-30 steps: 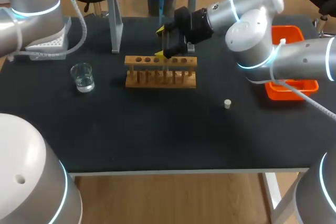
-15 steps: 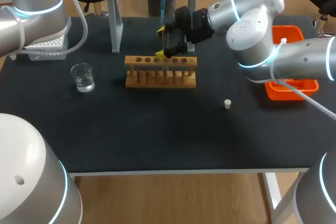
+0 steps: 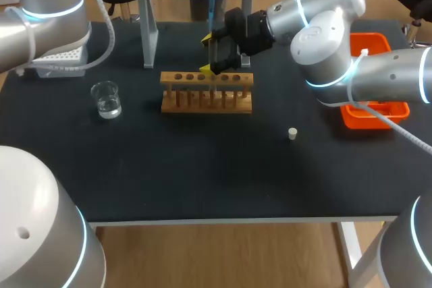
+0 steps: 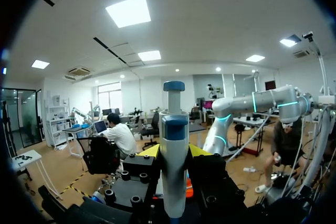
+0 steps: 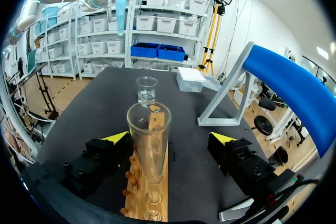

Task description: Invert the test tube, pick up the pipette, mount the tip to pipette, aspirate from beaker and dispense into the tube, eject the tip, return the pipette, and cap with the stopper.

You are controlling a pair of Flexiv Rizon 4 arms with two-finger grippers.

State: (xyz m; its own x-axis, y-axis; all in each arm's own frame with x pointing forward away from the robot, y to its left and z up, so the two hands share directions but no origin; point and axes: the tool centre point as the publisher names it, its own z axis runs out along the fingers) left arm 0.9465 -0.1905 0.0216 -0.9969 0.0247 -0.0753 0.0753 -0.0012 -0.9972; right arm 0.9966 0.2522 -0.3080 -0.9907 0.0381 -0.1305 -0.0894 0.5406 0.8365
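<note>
The left fingers (image 4: 149, 151) are clamping the pipette (image 4: 173, 156), pointing down over the wooden rack (image 3: 206, 92). The right fingers (image 5: 116, 137) are standing wide around the racked test tube (image 5: 148, 140).

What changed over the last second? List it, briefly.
The pipette, gripped in the left tool, moved slightly rightward and lower, its tip closing on the test tube. Nothing was grasped or released. Unchanged: the right tool open around the tube in the rack, the beaker, the stopper.
</note>
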